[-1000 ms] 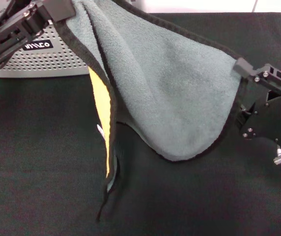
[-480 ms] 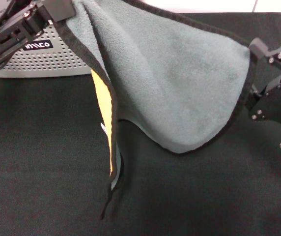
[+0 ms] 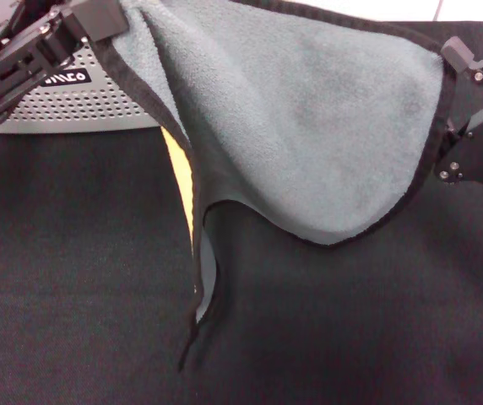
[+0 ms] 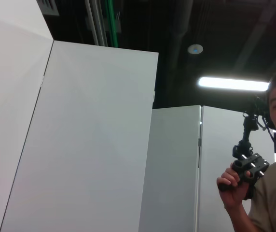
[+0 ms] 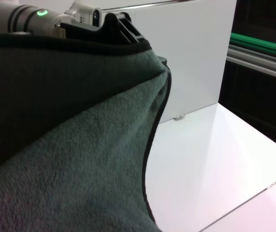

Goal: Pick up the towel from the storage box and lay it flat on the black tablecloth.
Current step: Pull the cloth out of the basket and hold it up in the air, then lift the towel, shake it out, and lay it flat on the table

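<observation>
The grey-green towel [image 3: 309, 118] with black trim hangs spread between my two grippers above the black tablecloth [image 3: 64, 287]. At the upper left, my left gripper [image 3: 111, 21] is shut on one corner, in front of the storage box [image 3: 73, 105]. My right gripper [image 3: 446, 67] is part open at the opposite edge at the far right. One fold droops down the middle, showing the orange-yellow reverse [image 3: 181, 169], and its tip touches the cloth. The right wrist view is half filled by the towel [image 5: 65, 154], with the left gripper [image 5: 111, 26] beyond it.
The light grey perforated box stands at the back left edge of the tablecloth. White partition panels [image 4: 89, 145] surround the area, and a person [image 4: 268, 159] holding a camera rig stands in front of them in the left wrist view.
My right gripper has moved right and away from me, pulling the towel wider and flatter. The hanging fold has shifted slightly right; the left gripper has barely moved.
</observation>
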`<state>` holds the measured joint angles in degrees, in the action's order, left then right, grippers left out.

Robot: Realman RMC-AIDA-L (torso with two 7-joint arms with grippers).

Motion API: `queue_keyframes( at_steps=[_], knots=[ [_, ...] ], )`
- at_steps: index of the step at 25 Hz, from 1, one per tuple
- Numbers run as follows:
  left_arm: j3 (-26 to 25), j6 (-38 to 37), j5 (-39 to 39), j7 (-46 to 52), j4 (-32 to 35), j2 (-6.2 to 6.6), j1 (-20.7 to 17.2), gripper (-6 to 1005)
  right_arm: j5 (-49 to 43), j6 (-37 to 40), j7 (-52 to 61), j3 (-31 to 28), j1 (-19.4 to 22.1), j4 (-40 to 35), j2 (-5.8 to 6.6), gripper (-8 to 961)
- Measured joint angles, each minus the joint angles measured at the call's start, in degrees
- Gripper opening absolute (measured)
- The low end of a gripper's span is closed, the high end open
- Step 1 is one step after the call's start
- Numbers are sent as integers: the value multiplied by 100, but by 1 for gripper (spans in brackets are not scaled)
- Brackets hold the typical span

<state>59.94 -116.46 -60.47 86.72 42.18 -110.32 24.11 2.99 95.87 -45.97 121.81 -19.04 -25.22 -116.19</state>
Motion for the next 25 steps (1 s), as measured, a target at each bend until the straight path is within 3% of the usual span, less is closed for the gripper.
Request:
queue_keyframes(
  at_steps=[4,15,18,25],
  knots=[
    [0,0,0,-6,0,-6,-15,82,22,14,0,2,-1,0,0,345],
    [0,0,0,-15,0,-7,-38,84,35,19,0,0,53,-63,0,125],
    [0,0,0,-15,0,-7,-68,85,35,43,0,-6,58,-64,0,-1],
    [-1,6,-150,-15,-9,6,-141,87,36,127,-361,-53,36,-110,0,-1]
  ],
)
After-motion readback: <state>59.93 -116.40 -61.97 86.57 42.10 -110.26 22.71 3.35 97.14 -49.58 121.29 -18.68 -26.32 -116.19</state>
